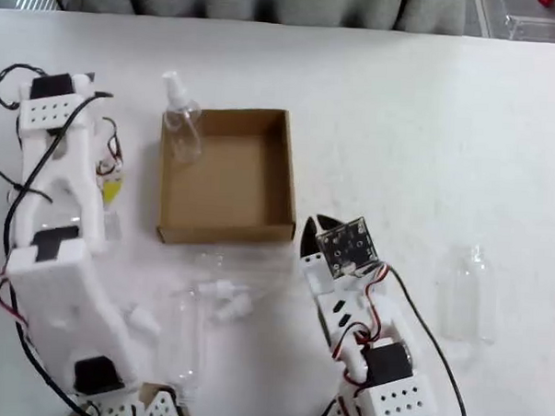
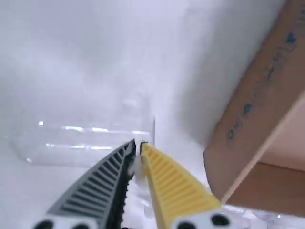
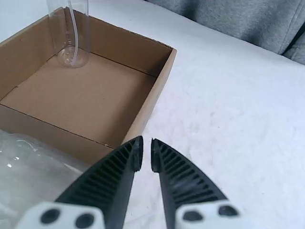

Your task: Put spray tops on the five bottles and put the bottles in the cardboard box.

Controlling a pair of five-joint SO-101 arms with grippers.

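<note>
Clear plastic bottle [image 2: 71, 143] by my clenched left hand [image 2: 138, 144] seemed light, slippery, crushable; best gripped at its neck.

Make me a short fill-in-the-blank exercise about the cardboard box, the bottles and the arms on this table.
1. The clear plastic bottle with a spray top stands in a ____ of the open brown cardboard box.
2. The number of bottles inside that box is ____.
3. The left gripper has one grey finger and one ____ finger.
Missing words: corner; one; yellow.
</note>
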